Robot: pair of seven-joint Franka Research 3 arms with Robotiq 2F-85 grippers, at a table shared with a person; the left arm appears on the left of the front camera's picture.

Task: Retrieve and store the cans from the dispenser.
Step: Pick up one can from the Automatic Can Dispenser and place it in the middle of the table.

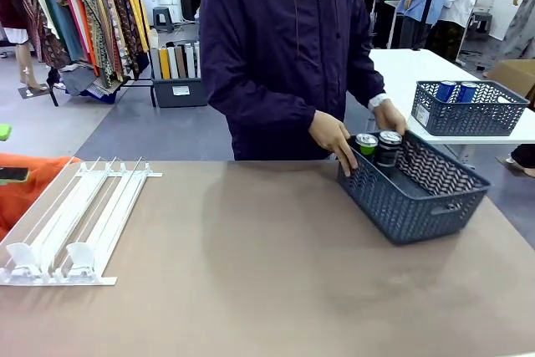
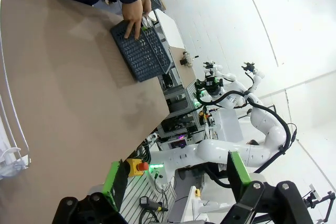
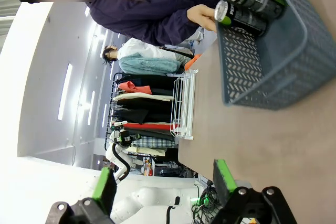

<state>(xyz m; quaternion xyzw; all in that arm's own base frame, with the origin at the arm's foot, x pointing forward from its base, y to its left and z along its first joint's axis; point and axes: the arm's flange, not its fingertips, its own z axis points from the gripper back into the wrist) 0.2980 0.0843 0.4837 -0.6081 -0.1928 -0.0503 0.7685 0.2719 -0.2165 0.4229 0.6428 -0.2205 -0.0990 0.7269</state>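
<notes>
A: Status, left to right?

B: Dispenser point(image 1: 71, 223) sits at the table's point(image 1: 251, 290) left edge, flat, lanes running toward me, white stoppers at the near end. My left gripper point(image 2: 176, 177) is at the table's left side, jaws spread wide, nothing between the green pads.

A: Cans?

B: Two dark cans point(image 1: 378, 150) stand upright in the grey mesh basket point(image 1: 414, 198) at far right, at its far end. Person's hands point(image 1: 333, 138) rest on that end's rim, beside the cans.

A: Right side?

B: Right gripper point(image 3: 165, 179) is released too, empty, pointing along the table toward the basket.
</notes>
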